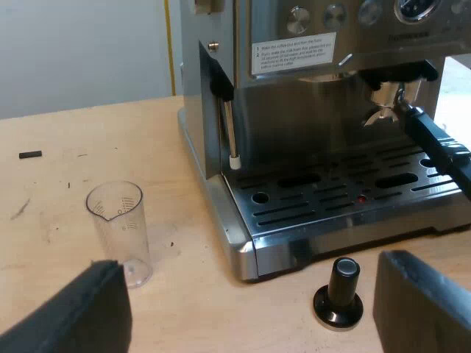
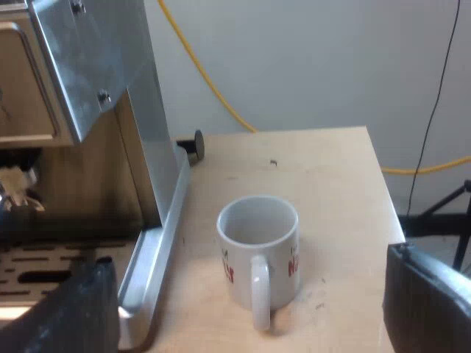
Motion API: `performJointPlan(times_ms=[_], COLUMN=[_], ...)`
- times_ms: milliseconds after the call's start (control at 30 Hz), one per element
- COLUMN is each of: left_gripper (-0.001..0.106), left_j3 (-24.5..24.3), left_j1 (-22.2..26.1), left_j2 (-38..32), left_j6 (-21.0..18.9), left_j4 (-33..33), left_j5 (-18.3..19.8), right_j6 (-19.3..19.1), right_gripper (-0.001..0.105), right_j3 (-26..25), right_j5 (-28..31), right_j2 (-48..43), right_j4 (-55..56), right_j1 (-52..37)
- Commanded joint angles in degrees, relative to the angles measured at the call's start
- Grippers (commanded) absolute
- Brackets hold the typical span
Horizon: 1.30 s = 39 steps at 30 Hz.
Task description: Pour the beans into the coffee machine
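The left hand (image 1: 250, 268) hangs low over the worktop (image 1: 66, 140), fingers wide apart, holding nothing. Near it is the measuring glass (image 1: 118, 228): upright, long axis vertical, pouring lip turned toward the camera. It stands just beyond one finger and outside the gap, not between the fingers. It looks clear, and I can make out no beans in it. A tamper (image 1: 339, 293) with a black knob stands within the gap, just before the drip tray (image 1: 346, 198) of the espresso machine (image 1: 294, 140). Farther in, the holder (image 1: 430, 140) is locked at the machine's front. The right hand (image 2: 250, 261), likewise wide apart and empty, is above a mug (image 2: 257, 254) beside the machine. Judgement: the left arm is the nearer. It must shift sideways to centre the glass before closing, then lift to the machine's top.
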Motion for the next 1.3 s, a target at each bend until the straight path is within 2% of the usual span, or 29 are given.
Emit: performJointPlan(times_ms=[33,200,267,367,400,667,1000,1300], left_gripper=[0.07,0.07,0.07,0.07,0.07,0.07,0.07,0.07], left_j3=[-0.31,1.04,2.31,3.91,5.88,10.56,12.68,12.65], left_j1=[-0.29,-0.29,-0.29,-0.29,-0.29,-0.29,-0.29,-0.29], left_j2=[-2.52,-2.52,-2.52,-2.52,-2.52,-2.52,-2.42,-2.42], left_j6=[-0.31,0.74,0.77,0.77,0.77,0.77,0.77,0.77], left_j4=[0.12,-0.89,-0.99,-1.64,-2.79,-5.11,-5.11,-5.11], left_j5=[-2.77,-7.38,-8.04,-8.14,-8.14,-7.73,-7.31,-7.31], right_j6=[-0.66,-0.54,0.03,0.79,0.8,0.64,0.64,1.6], right_gripper=[0.079,0.079,0.079,0.079,0.079,0.079,0.079,0.079], right_j3=[0.83,2.83,4.15,4.94,5.64,7.56,11.01,11.07], right_j5=[-0.54,-0.65,-2.26,-3.66,-4.38,-4.37,-4.37,-4.26], right_j2=[-2.65,-2.65,-2.65,-2.65,-2.65,-2.65,-2.65,-2.65], right_j4=[-0.19,-0.09,0.2,0.54,2.27,6.25,8.24,9.24], right_j1=[-0.21,-0.21,-0.21,-0.21,-0.21,-0.21,-0.21,-0.21])
